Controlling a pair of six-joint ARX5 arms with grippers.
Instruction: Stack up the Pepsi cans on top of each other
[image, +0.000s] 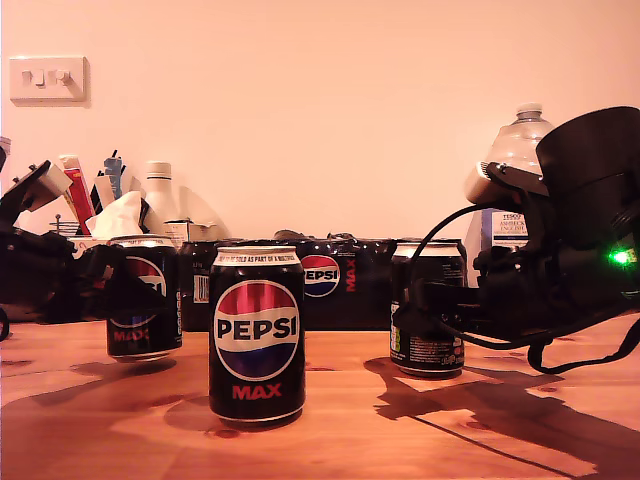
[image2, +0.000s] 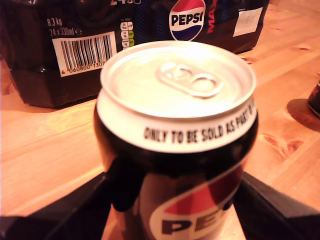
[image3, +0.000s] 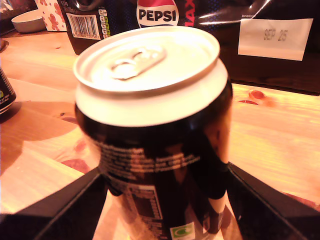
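Exterior view: my first gripper (image: 135, 290) fingers (image2: 60, 210) clamp the left Pepsi can (image: 144, 298), lifted off the table (image: 330, 440). My second gripper (image: 425, 310) grips the right can (image: 427, 310). Third can (image: 257, 335) stands free, centre front.

Three black Pepsi cans on a wooden worktop (image: 330, 450). Middle can (image: 256, 335) stands upright nearest the camera, logo facing forward, free of both arms. Can on the exterior view's left (image: 144, 297) sits further back, logo side showing, with my first gripper (image: 118, 285) closed around its sides; its base looks slightly off the wood. Can on the exterior view's right (image: 428, 308) shows small print, with my second gripper (image: 425, 312) clamped on it. Behind them a wide black Pepsi multipack (image: 330, 280) lies across the back. Plastic bottle (image: 518, 150) behind the arm at the exterior view's right. Light switch (image: 47, 79) on the wall, clutter of containers (image: 120, 200) below it.
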